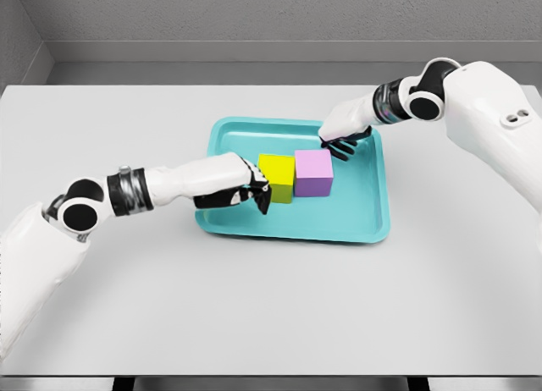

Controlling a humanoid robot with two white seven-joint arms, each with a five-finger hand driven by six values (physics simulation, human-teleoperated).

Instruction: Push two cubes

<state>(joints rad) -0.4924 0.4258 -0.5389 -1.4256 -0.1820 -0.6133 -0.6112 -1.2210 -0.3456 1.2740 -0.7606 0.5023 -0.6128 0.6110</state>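
A yellow cube (276, 176) and a pink cube (313, 172) stand side by side, touching, in the middle of a teal tray (364, 226). My left hand (251, 192) reaches in over the tray's left rim, its fingers relaxed and resting against the yellow cube's left face. My right hand (343, 143) hovers over the tray's far right part, just behind and to the right of the pink cube, dark fingers spread and holding nothing.
The tray sits on a pale grey table (127, 298) whose front edge runs along the bottom of the view. A grey wall rises behind the table's far edge.
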